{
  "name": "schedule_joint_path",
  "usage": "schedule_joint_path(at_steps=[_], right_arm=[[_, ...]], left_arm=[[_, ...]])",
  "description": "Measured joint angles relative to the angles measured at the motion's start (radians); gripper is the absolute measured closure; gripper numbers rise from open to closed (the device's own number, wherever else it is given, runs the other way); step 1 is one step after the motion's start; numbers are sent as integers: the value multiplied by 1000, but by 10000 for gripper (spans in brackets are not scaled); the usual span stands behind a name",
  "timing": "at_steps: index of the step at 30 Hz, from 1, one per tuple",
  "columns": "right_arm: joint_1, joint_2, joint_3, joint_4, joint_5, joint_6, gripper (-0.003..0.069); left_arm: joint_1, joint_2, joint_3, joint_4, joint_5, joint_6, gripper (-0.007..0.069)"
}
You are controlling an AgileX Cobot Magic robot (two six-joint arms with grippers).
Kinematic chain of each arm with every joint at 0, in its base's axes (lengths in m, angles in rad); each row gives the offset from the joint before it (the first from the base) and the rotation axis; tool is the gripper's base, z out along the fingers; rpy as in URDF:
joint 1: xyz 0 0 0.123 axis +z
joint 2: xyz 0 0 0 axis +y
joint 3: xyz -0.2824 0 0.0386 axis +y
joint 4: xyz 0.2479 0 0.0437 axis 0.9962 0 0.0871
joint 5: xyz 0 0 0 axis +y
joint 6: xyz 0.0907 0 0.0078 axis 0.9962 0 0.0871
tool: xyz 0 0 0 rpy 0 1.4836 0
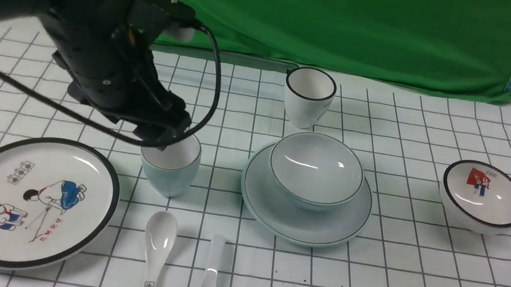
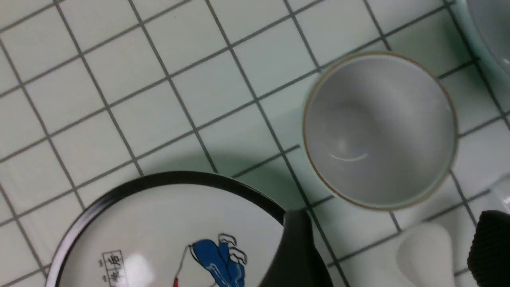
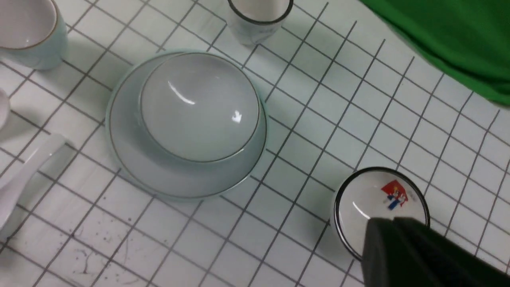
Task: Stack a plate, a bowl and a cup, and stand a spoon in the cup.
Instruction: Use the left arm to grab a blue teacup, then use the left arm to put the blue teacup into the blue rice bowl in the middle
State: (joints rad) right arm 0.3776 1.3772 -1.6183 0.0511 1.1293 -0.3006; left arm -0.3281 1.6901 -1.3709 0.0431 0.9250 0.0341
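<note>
The pale blue bowl [image 1: 317,167] sits in the pale blue plate [image 1: 275,210] at mid-table; both also show in the right wrist view, the bowl [image 3: 197,105] and the plate [image 3: 131,159]. The pale blue cup [image 1: 169,170] stands upright and empty to their left. My left gripper [image 1: 159,139] hangs open over the cup's left rim. In the left wrist view the cup [image 2: 380,129] lies just beyond the gripper [image 2: 394,255], whose jaws are wide apart and empty. The plain white spoon [image 1: 210,277] lies in front of the plate. My right gripper [image 3: 392,225] is shut and empty, raised at the far right.
A black-rimmed cartoon plate [image 1: 32,201] lies front left. A spoon with characters [image 1: 157,247] lies beside the plain one. A black-rimmed cup [image 1: 308,95] stands behind the bowl. A flag bowl [image 1: 483,197] sits at the right. A green cloth [image 1: 336,15] hangs behind.
</note>
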Motion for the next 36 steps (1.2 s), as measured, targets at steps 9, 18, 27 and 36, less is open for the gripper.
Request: schedule_joint_path(at_steps=[9, 18, 27, 36], right_arm=[[0, -29, 0, 3, 61, 13, 598], [0, -29, 0, 3, 62, 13, 587], [0, -36, 0, 3, 80, 15, 571], [0, -218, 53, 2, 85, 37, 557]], left_arm=[[0, 184, -78, 38, -33, -34, 133], [0, 274, -80, 36, -57, -51, 423], [-3, 216, -225, -4, 13, -15, 630], [-134, 216, -510, -183, 115, 77, 630]])
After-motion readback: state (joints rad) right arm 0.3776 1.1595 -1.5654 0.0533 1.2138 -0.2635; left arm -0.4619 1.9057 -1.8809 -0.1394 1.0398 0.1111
